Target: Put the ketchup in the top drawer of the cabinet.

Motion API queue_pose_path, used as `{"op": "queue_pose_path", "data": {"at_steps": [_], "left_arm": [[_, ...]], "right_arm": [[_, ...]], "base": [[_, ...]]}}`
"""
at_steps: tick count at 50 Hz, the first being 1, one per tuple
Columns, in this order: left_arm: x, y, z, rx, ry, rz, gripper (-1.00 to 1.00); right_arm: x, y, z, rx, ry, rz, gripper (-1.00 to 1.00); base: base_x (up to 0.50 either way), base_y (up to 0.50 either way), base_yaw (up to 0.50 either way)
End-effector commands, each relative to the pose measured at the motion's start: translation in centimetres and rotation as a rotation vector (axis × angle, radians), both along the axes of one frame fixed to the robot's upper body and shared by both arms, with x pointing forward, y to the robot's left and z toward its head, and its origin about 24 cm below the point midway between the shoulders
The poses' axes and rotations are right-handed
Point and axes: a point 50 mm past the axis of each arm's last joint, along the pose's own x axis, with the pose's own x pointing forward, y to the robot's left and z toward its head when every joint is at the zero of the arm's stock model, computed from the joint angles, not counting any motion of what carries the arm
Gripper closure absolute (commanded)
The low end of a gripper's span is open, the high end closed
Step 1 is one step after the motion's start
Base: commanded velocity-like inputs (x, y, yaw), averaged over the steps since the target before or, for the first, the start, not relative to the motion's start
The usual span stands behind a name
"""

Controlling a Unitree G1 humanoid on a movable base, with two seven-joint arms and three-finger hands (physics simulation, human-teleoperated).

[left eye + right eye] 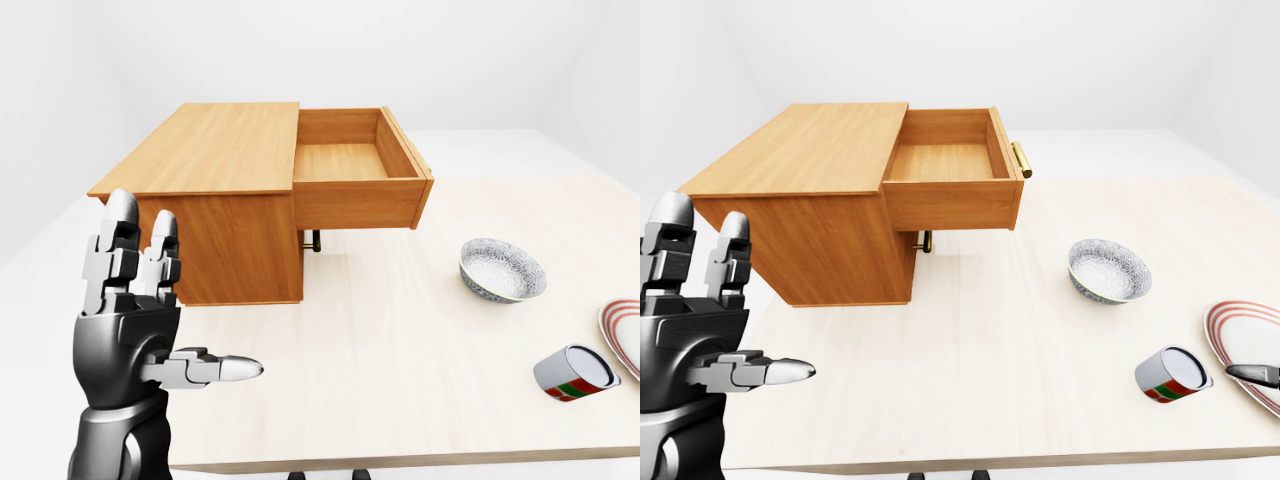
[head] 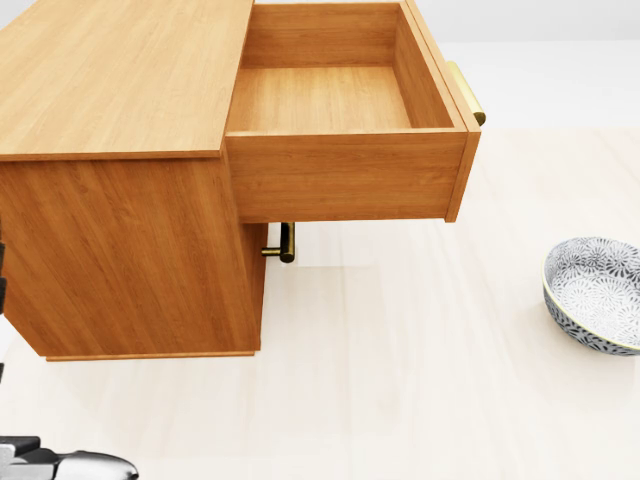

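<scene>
The wooden cabinet (image 1: 215, 150) stands on the table at the upper left. Its top drawer (image 2: 325, 100) is pulled out fully and nothing lies in it. A small red, green and white container (image 1: 1171, 375), seemingly the ketchup, lies on its side at the lower right next to a plate. My left hand (image 1: 185, 300) is raised at the lower left with fingers spread, open and empty, apart from the cabinet. Of my right hand only one dark fingertip (image 1: 1252, 374) shows, over the plate just right of the container.
A patterned bowl (image 1: 502, 270) sits right of the cabinet. A red-rimmed plate (image 1: 1245, 335) lies at the right edge. A brass handle (image 2: 285, 243) of a lower drawer shows under the open drawer. The light wooden table (image 1: 400, 350) ends along the bottom of the eye views.
</scene>
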Motion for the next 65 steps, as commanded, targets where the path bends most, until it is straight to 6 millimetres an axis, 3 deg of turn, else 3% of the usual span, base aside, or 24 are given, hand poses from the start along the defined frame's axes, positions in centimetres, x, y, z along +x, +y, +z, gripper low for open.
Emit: {"op": "queue_pose_path", "data": {"at_steps": [1,20,31,46,51,57,65], "left_arm": [[0.1,-0.1,-0.1,0.001,0.007,-0.001,-1.00],[0.0,-0.1,-0.2,0.002,0.009,-0.003,-1.00],[0.0,-0.1,-0.2,0.002,0.012,-0.003,-1.00],[0.2,-0.1,-0.3,0.000,0.018,-0.002,-1.00],[0.2,-0.2,-0.5,0.002,0.027,-0.005,-1.00],[0.2,-0.2,-0.4,0.003,0.025,-0.004,-1.00],[0.2,-0.2,-0.5,0.004,0.027,-0.004,-1.00]], "right_arm": [[-0.4,-0.2,-1.6,0.052,0.043,-0.029,-0.94],[-0.4,-1.5,-5.6,0.219,0.143,-0.059,-0.94],[0.3,-2.9,-10.3,0.417,0.254,-0.054,-0.95],[0.7,-4.5,-14.1,0.595,0.343,-0.052,-0.95],[0.3,-5.0,-14.4,0.615,0.346,-0.060,-0.94],[-0.3,-5.4,-12.6,0.556,0.309,-0.081,-0.95],[-0.3,-5.8,-13.6,0.596,0.326,-0.094,-0.94]], "base": [[0.00,0.00,0.00],[0.00,0.00,0.00],[0.00,0.00,0.00],[0.00,0.00,0.00],[0.00,0.00,0.00],[0.00,0.00,0.00],[0.00,0.00,0.00]]}}
